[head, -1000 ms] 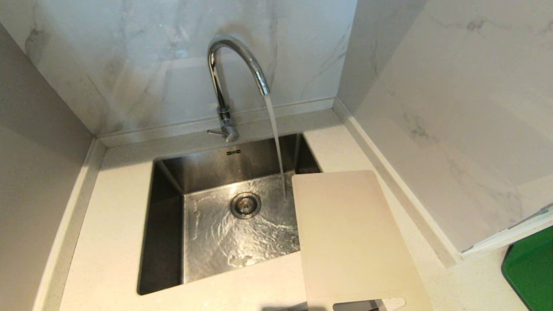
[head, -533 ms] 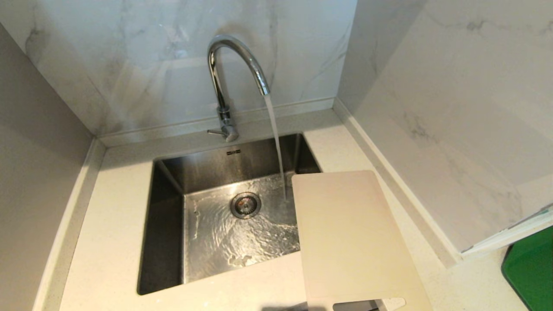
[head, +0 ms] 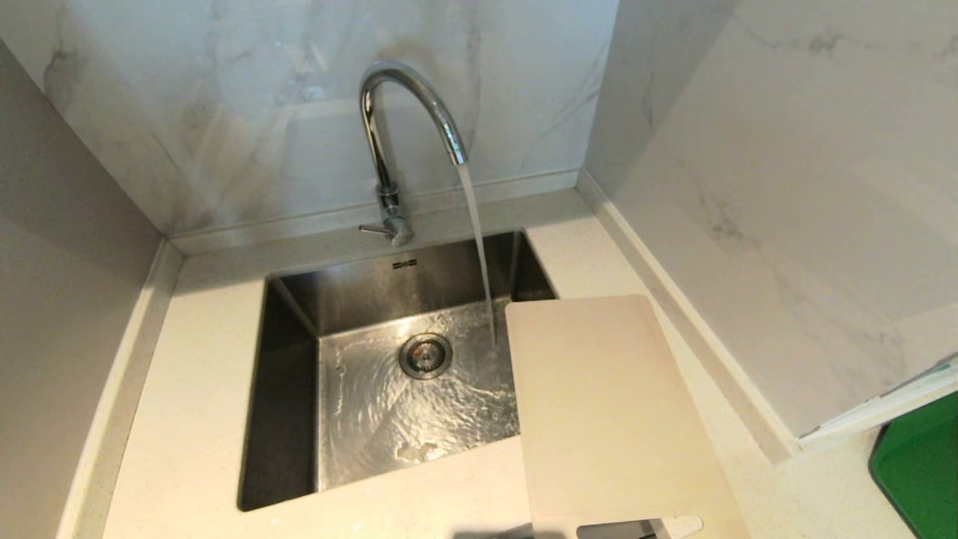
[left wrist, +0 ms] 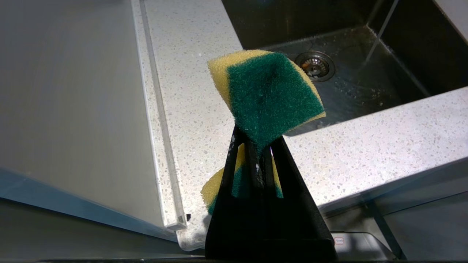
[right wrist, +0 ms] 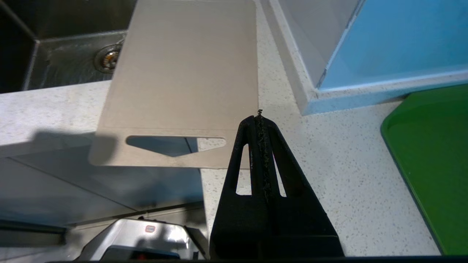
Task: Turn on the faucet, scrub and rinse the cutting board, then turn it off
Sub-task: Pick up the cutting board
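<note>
The chrome gooseneck faucet [head: 404, 127] stands behind the steel sink [head: 288, 389], and water streams from its spout onto the sink floor. The cream cutting board [head: 606, 412] lies on the counter to the right of the sink, its left edge overhanging the basin and its slot handle [right wrist: 175, 142] sticking out past the counter's front edge. Neither arm shows in the head view. My left gripper [left wrist: 256, 140] is shut on a yellow and green sponge [left wrist: 268, 93], held over the counter's front left part. My right gripper [right wrist: 259, 118] is shut and empty, just off the board's handle-end corner.
A bright green tray [head: 917, 468] lies on the counter at the far right. Marble walls [head: 778, 187] close in the corner behind and to the right of the sink. The drain [head: 425, 355] sits in the middle of the basin.
</note>
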{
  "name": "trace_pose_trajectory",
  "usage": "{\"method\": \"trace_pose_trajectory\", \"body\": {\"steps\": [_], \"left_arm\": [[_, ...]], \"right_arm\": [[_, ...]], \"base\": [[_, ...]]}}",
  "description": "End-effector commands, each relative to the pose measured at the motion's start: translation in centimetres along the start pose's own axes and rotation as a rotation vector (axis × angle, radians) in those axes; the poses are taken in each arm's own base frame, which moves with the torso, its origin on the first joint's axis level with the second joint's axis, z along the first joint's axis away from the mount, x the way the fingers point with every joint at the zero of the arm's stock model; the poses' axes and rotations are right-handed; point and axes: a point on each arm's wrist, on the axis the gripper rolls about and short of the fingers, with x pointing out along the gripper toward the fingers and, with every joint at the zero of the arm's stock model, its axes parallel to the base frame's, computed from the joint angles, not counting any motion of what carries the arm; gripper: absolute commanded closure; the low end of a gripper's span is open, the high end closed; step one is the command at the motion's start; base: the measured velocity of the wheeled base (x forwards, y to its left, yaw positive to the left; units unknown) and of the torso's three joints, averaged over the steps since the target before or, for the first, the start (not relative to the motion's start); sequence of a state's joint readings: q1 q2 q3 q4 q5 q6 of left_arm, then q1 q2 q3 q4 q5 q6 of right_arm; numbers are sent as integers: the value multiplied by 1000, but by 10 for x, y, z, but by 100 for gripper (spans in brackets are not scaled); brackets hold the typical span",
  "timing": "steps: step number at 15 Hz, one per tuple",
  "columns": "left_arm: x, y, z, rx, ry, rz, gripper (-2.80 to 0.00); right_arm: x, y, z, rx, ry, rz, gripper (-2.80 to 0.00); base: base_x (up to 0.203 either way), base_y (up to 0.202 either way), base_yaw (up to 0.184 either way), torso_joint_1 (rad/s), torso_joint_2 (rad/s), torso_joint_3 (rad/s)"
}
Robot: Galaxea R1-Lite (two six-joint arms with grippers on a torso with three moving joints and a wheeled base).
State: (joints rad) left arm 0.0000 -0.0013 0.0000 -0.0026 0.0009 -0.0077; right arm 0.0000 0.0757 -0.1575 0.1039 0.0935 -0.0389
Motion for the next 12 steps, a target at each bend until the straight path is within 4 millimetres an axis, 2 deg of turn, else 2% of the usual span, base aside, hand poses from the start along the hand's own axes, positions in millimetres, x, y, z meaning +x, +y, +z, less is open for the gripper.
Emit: {"method": "trace_pose_trajectory", "body": {"steps": [1,8,12], "left_arm": [[0,0,0,0,-1,1,0],[0,0,0,0,-1,1,0],[0,0,0,0,-1,1,0]], "right_arm": [[-1,0,17,3,47,20,0],[21,-3,75,-34,144,76,0],[24,-5,113,-105,177,90,0]], "base": [[0,0,0,0,0,0],[0,0,0,0,0,0],[0,0,0,0,0,0]]}}
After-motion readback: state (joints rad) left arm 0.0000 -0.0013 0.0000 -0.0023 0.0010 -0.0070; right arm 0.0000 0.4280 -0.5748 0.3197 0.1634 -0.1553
